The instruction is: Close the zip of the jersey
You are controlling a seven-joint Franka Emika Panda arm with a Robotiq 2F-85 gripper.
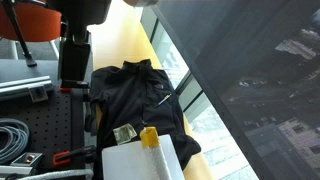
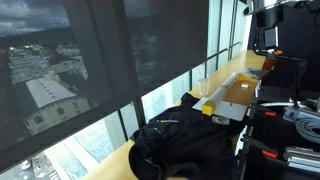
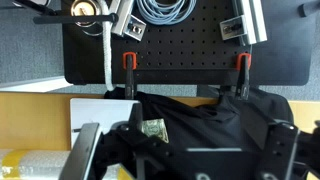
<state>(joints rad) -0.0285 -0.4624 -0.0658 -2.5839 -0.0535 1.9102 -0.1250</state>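
The black jersey (image 1: pixel 135 95) lies crumpled on a wooden window ledge and shows in both exterior views (image 2: pixel 185 140). In the wrist view the jersey (image 3: pixel 215 118) fills the lower middle; its zip is not clear against the dark cloth. My gripper (image 3: pixel 185 152) is open, its two fingers wide apart at the bottom corners, high above the jersey and touching nothing. In the exterior views the gripper (image 1: pixel 73 58) hangs near the top of the frame (image 2: pixel 265 35), back from the jersey.
A folded banknote (image 3: pixel 152 128) lies on the jersey's edge next to a white pad (image 1: pixel 135 160) with a yellow item (image 1: pixel 150 136). A black perforated board (image 3: pixel 180 55) with red clamps (image 3: pixel 128 62) and coiled cables (image 1: pixel 10 140) adjoins the ledge. A plastic cup (image 2: pixel 202 88) stands further along.
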